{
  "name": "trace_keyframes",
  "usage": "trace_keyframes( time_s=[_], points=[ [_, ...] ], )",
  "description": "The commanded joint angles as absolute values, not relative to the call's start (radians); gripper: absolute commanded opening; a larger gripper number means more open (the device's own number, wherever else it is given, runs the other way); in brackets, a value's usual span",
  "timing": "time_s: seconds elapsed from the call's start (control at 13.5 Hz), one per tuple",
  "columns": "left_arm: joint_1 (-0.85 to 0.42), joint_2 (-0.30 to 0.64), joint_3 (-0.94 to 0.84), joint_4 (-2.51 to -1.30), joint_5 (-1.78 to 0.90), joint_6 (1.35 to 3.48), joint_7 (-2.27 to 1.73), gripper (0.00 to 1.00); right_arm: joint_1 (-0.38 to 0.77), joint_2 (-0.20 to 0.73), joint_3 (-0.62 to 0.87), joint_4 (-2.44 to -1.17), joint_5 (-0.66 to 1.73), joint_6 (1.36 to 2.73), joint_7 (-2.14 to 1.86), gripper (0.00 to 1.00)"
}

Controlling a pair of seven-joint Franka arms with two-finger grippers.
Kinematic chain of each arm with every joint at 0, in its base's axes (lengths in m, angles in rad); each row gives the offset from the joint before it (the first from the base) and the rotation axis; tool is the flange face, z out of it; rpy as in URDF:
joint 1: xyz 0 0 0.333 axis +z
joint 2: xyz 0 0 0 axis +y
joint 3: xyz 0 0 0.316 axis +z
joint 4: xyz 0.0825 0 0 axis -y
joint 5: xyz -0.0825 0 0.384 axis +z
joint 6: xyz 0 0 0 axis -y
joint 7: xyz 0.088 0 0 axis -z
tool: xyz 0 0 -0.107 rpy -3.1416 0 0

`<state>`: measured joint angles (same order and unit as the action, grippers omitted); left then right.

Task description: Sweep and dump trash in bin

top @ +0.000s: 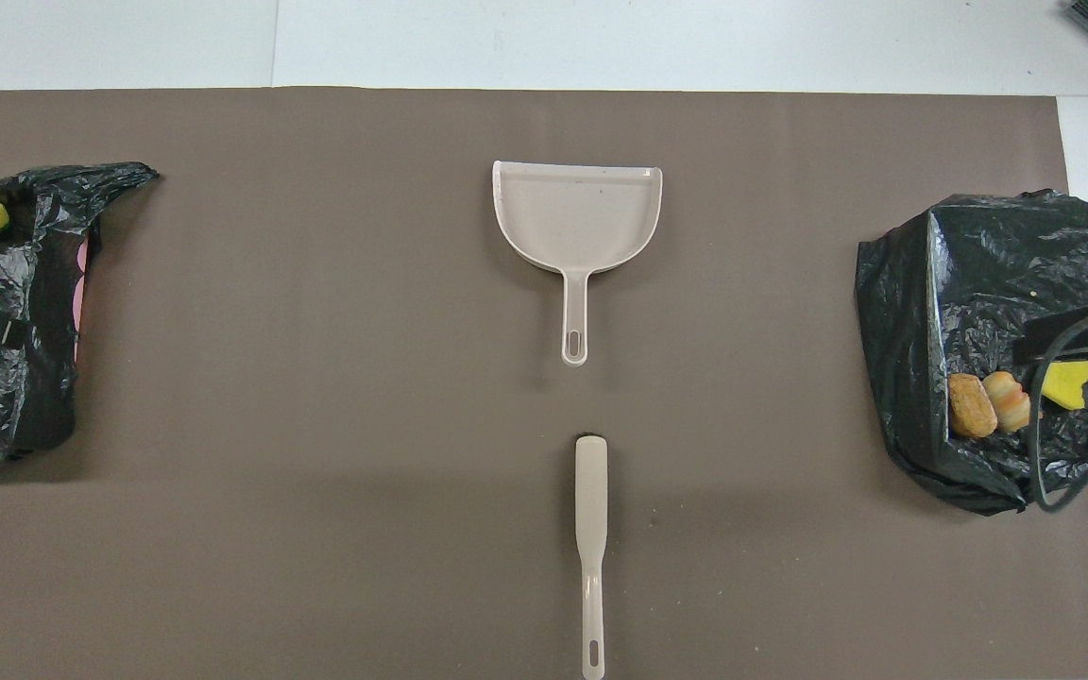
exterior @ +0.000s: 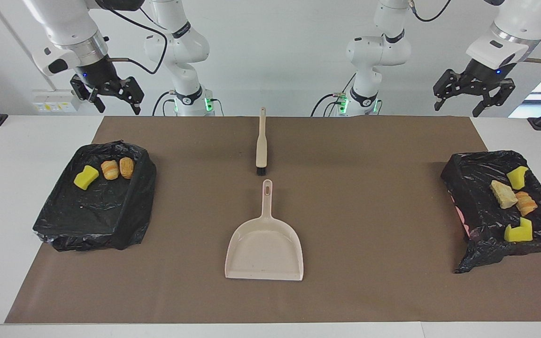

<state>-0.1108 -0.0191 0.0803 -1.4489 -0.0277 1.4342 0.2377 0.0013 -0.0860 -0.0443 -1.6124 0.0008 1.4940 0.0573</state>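
Both end effectors raised, open and empty: left end effector hanging high, toward the left arm's end of the table from the brush; right end effector hanging high toward the right arm's end.

Trash already in two black-bagged bins. Bin at the right arm's end: three scraps, one yellow sponge and two orange bread-like lumps. Bin at the left arm's end: four scraps, two yellow sponges, a tan lump, an orange lump. No scrap visible on the brown mat. Brush flat at mid-mat; dustpan just farther from the robots than the brush, handle toward it, apart from it.

Risks, judged from this layout: little left to sweep, so any further reach into a bin likely to snag loose bag plastic and drag scraps back out; left-end bin sitting tilted at the mat's edge, so a nudge could tip sponge pieces over its rim; low handles lying flat, so a shallow grasp could skid them.

No brand, label or legible writing anywhere.
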Motion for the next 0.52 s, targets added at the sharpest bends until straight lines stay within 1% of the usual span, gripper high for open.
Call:
trace_keyframes(
  time_s=[0.0,0.44],
  points=[
    [-0.104,-0.026,0.078,-1.437,-0.012,1.391,0.238,1.0,-0.005,-0.115,-0.038,-1.644,0.008,1.506,0.067,1.0],
    [-0.094,-0.037,0.078,-1.453,-0.012,1.384,0.239,1.0,-0.006,-0.115,-0.038,-1.647,0.008,1.506,0.066,1.0]
  ],
)
